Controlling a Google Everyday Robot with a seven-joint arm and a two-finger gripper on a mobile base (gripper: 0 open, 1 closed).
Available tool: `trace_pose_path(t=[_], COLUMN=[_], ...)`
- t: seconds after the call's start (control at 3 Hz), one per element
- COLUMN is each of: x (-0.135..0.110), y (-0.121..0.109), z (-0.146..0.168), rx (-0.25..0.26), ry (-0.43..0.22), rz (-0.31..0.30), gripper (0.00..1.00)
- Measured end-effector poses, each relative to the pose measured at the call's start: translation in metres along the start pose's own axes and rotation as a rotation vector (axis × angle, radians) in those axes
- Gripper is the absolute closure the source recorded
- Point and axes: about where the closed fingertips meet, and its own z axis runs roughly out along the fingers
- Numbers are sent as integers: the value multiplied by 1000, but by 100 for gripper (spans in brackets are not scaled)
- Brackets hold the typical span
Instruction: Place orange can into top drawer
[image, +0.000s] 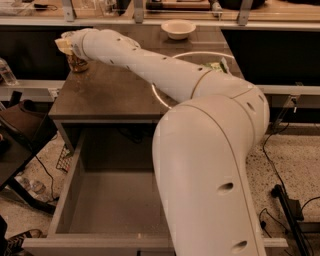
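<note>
So the orange can (77, 63) is standing upright at the far left corner of the grey table (110, 95), pretty close to the edge. The gripper (70, 50) is right on top of it, reaching in from the right with the arm stretched all the way across the tabletop. Honestly can't tell if it's clamped on the can or just sitting over it, since the wrist covers most of the upper half.

Handling-wise, I'd guess it's a small metal drink can, so it's light, rigid enough, smooth and a bit slippery. Thin walls dent if you crush them, so go for a moderate squeeze. I'd grab across the round body around mid-height or a bit above, not up on the rim where the pull-tab is. If it's full it'll be heavier and could swing or slip when tilted, so keep it upright.

The top drawer (112, 200) is pulled open on the near side, below the table's front edge, with its flat bottom showing. It's shallow, so lower the can rather than dropping it, or it may tip and roll.

Also around: a white bowl (178, 29) at the far edge, and a green chip bag (216, 65) peeking out behind the arm on the right.
</note>
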Motion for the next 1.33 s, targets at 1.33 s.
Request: trace_pose_path(t=[1.33], x=[-60], y=[-40], z=[-205], rx=[141], ry=[41], rz=[30], gripper=[100])
